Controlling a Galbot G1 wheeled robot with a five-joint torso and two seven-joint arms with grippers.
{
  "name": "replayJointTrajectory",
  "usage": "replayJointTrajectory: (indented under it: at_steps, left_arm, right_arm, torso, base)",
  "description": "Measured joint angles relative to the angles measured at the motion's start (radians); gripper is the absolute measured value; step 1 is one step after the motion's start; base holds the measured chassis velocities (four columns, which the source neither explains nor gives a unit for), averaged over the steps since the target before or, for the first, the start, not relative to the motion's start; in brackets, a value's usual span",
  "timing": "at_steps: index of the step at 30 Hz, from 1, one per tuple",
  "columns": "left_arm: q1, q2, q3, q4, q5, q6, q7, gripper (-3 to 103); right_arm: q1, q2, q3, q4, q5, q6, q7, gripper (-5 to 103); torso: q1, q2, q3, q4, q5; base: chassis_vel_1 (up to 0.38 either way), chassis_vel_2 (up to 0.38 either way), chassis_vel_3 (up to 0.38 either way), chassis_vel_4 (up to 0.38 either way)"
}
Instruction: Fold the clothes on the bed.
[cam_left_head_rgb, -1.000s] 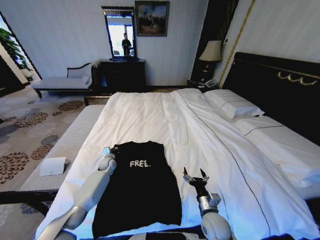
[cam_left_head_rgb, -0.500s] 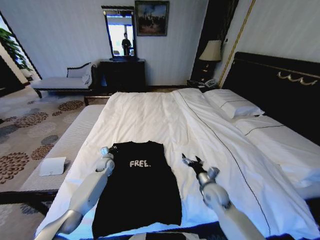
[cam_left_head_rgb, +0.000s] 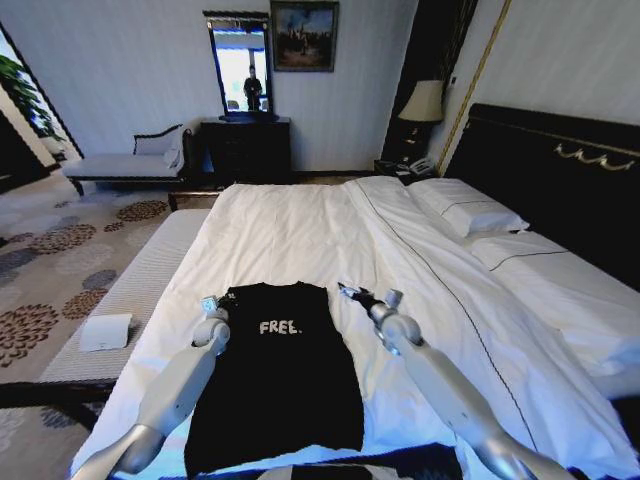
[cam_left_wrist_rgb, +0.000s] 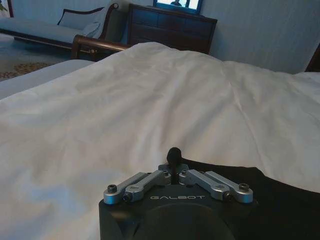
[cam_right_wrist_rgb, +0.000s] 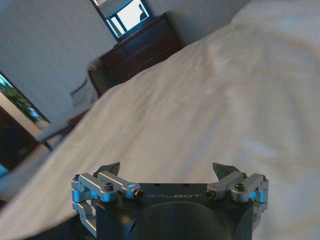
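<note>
a black t-shirt (cam_left_head_rgb: 275, 375) lies flat on the white bed (cam_left_head_rgb: 400, 250) in the lower centre of the head view, the left gripper (cam_left_head_rgb: 210, 303) pinched together at its left shoulder corner, the right gripper (cam_left_head_rgb: 357, 296) spread apart just beside its right shoulder.

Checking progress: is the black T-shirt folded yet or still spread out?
Still spread out: the black sleeveless T-shirt lies flat on the bed at its full width, lettering up. The left hand is shut on its far corner.
</note>
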Motion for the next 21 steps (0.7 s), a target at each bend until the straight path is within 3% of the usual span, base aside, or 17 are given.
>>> replayJointTrajectory:
  at_steps: [3,10,18,21]
  left_arm:
    - [0.002,-0.001,-0.002,0.001,-0.007,-0.007,0.0,2]
    - [-0.013,-0.004,0.008,0.009,-0.019,-0.007,0.001,2]
    - [-0.025,-0.015,0.017,0.039,-0.019,-0.008,0.01,2]
    - [-0.031,-0.02,0.025,0.049,-0.018,-0.009,0.013,2]
  right_arm:
    - [0.072,0.096,0.01,-0.124,0.023,-0.016,-0.014,100]
    - [0.096,0.11,0.021,-0.266,-0.003,-0.004,-0.056,100]
    - [0.097,0.127,0.026,-0.348,-0.016,0.005,-0.088,103]
    - [0.101,0.143,0.032,-0.388,-0.023,0.011,-0.094,97]
  torso:
    - [0.0,0.0,0.0,0.0007,-0.0002]
    - [0.0,0.0,0.0,-0.0004,0.0002]
    - [0.0,0.0,0.0,0.0002,0.0001]
    - [0.0,0.0,0.0,0.0001,0.0002]
  base:
    - [0.0,0.0,0.0,0.0]
    - [0.0,0.0,0.0,0.0]
    - [0.0,0.0,0.0,0.0]
    - [0.0,0.0,0.0,0.0]
